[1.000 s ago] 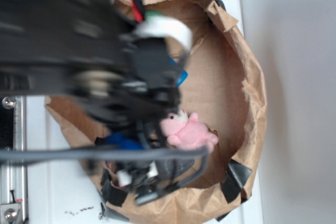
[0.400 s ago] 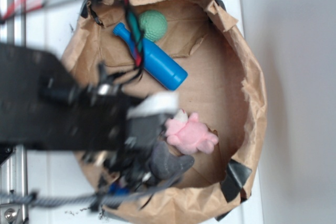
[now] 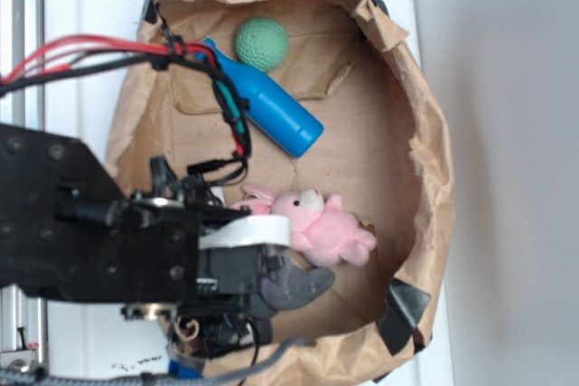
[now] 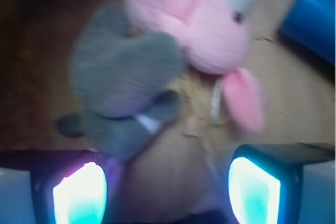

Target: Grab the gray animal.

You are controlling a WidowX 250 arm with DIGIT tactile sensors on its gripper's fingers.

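My gripper (image 4: 163,192): jaws apart, empty; poised before gray plush animal (image 4: 123,85) touching pink bunny (image 4: 202,27), ready to straddle it.

Gray animal (image 4: 123,85) matt plush; paper bag (image 3: 432,146) crinkled

Our black arm reaches in from left; gripper (image 4: 163,192) jaws spread wide apart, nothing between our fingertips (image 4: 79,195).
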